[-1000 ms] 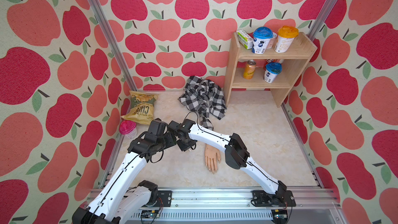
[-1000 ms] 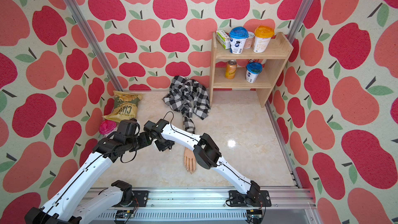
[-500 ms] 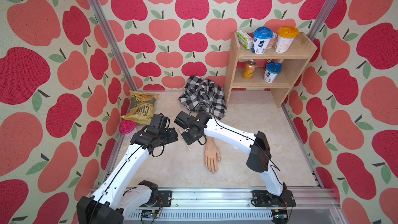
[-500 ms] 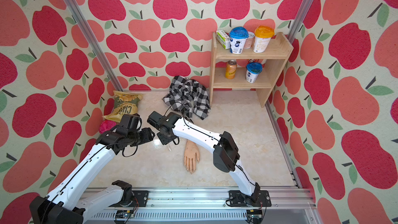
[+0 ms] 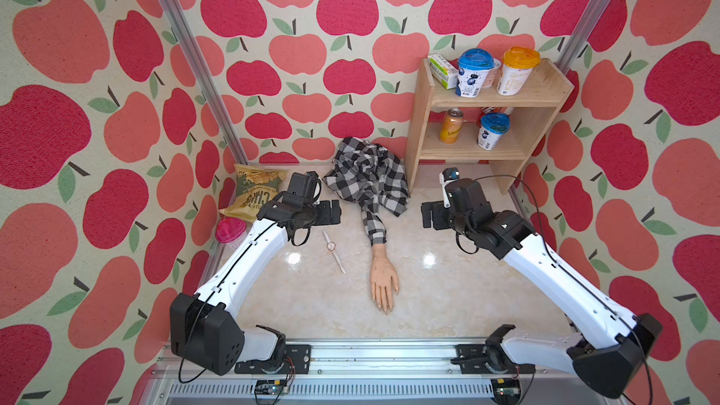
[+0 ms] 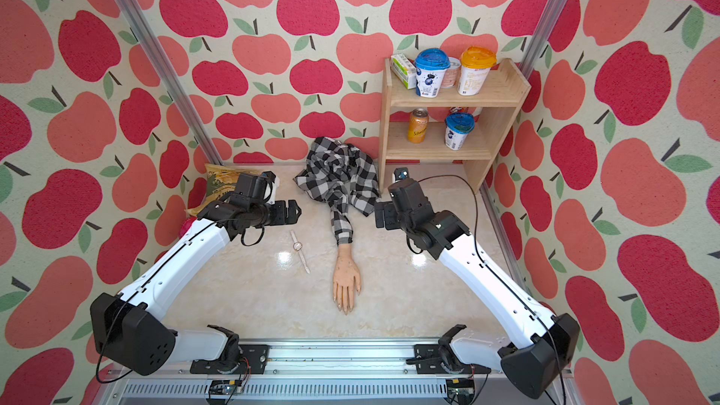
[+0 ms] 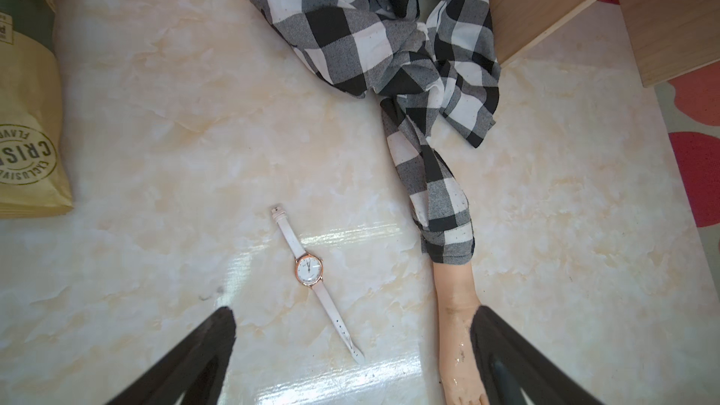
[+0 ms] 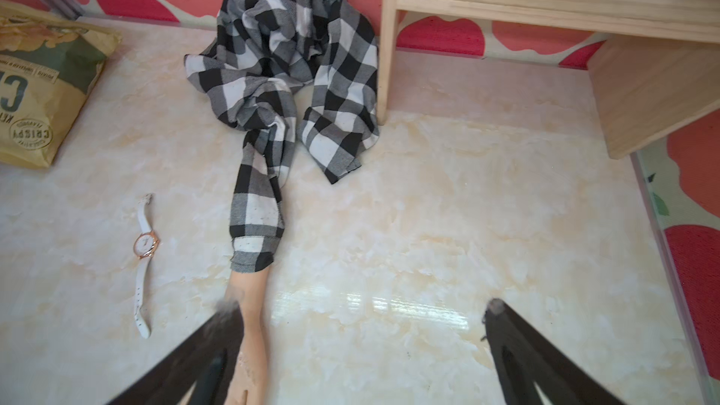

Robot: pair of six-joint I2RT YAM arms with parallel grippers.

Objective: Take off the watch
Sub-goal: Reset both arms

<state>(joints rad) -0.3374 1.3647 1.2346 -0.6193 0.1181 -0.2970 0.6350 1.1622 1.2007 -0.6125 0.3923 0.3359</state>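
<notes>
Both left claw (image 5: 333, 213) and right claw (image 5: 428, 217) gape empty; round rose-gold watch (image 5: 331, 245) lies flat on marble (image 5: 448, 298).

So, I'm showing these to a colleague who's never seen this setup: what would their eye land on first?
The loud apple wallpaper on every wall hits first. Next comes the mannequin hand lying in the middle, its arm in the sleeve of a crumpled checked shirt at the back. Beside it, toward the left arm, the watch lies flat and unbuckled, off the wrist; the left gripper and right gripper hang open to either side.
</notes>
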